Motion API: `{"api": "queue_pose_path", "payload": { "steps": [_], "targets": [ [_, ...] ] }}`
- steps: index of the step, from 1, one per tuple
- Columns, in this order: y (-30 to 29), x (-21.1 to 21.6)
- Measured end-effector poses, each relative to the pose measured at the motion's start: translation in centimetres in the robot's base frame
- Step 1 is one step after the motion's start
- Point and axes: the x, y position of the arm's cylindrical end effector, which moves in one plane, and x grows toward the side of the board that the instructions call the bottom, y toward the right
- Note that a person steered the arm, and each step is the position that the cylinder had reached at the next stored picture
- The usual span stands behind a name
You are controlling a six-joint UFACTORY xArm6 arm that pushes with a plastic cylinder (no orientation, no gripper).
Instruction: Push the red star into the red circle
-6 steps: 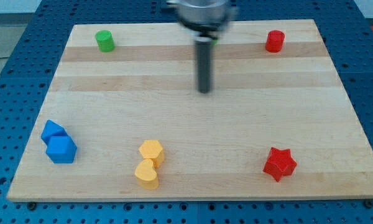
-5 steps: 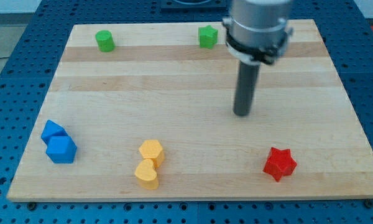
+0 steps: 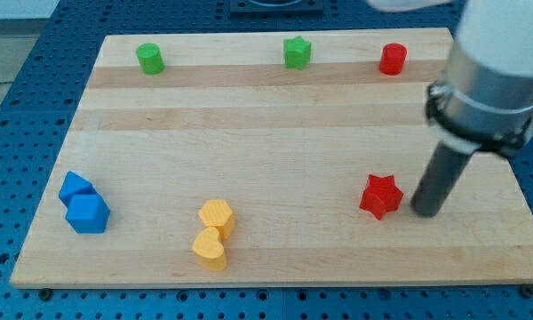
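The red star (image 3: 381, 196) lies on the wooden board (image 3: 249, 142) at the view's lower right. The red circle (image 3: 392, 59), a short red cylinder, stands near the view's top right edge of the board, far above the star. My tip (image 3: 425, 212) rests on the board just to the right of the red star, a small gap from it. The dark rod rises up and to the right into the grey arm body.
A green cylinder (image 3: 149, 59) stands at the top left and a green star (image 3: 296, 52) at the top middle. Two blue blocks (image 3: 83, 204) sit together at the lower left. Two yellow blocks (image 3: 214, 233) sit together at the bottom middle.
My tip swept from the board's middle down to the lower right. The red star has moved up and to the left from its earlier spot.
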Motion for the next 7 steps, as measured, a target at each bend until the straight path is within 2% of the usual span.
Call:
{"api": "queue_pose_path", "payload": {
  "steps": [1,2,3,5,7],
  "targets": [
    [0.4,-2.0],
    [2.4,3.3],
    [-3.1,5.3],
    [-7.5,1.0],
    [-8.4,0.3]
  ]
}}
